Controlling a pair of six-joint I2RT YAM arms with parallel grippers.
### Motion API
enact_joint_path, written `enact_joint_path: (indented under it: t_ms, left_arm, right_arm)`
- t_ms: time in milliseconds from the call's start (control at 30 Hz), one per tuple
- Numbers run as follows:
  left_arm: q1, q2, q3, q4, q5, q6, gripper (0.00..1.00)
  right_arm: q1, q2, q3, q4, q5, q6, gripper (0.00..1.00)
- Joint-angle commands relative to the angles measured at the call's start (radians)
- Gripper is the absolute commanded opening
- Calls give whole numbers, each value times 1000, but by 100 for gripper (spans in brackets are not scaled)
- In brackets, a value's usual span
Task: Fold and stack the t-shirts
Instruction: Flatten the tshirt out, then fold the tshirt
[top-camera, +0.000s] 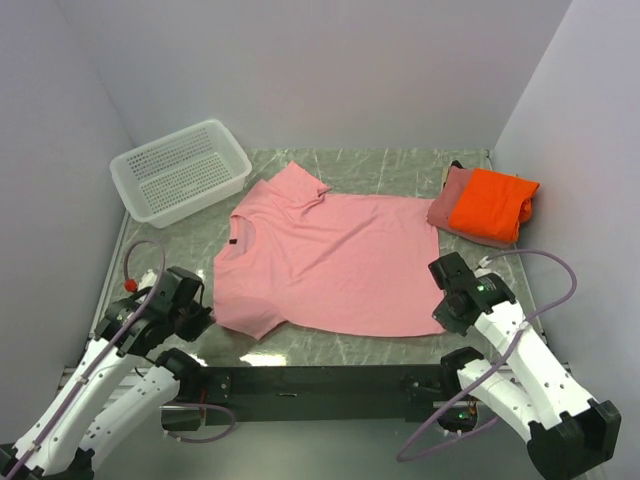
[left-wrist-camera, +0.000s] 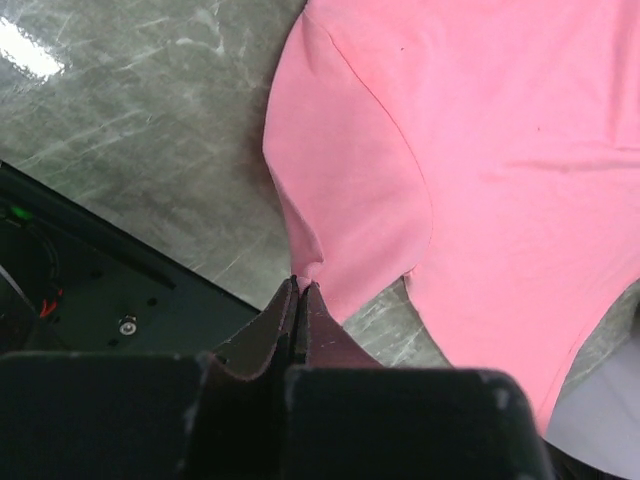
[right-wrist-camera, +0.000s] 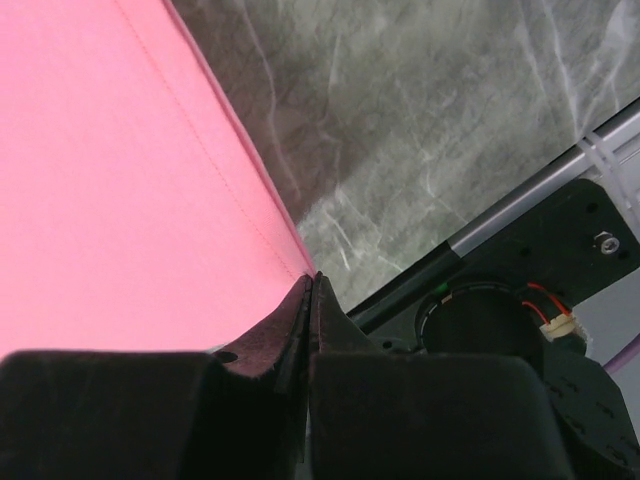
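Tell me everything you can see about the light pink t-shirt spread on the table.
The light pink t-shirt is soft, short-sleeved cloth, spread mostly flat on the grey marbled table, collar to the left, hem to the right, far sleeve rumpled. The left gripper pinches its near sleeve, the right gripper its near hem corner.

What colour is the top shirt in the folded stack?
Orange shirt, clearest in the top external view.

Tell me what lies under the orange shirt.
A folded dusty rose shirt, showing along the orange shirt's left and near edges; the rest is covered.
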Motion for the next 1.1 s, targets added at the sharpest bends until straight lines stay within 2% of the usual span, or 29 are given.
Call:
enact_joint_path:
  t_ms: [0, 267, 467, 667, 800, 1067]
  left_arm:
    - [-4, -34, 42, -70, 26, 19, 0]
    - [-4, -66, 58, -81, 52, 32, 1]
    - [-4, 4, 12, 164, 126, 205, 1]
    - [-2, 268, 77, 370, 146, 441, 0]
    - [-1, 505, 197, 435, 126, 571, 0]
    - [25, 752, 438, 504, 38, 760, 0]
  right_arm:
    - [47, -38, 21, -67, 21, 83, 0]
    - [113, -60, 43, -139, 18, 130, 0]
    - [113, 26, 59, -54, 7, 53, 0]
    - [107, 176, 124, 57, 29, -27, 0]
    - [63, 242, 135, 143, -15, -93, 0]
    - [-65, 383, 161, 291, -82, -226, 0]
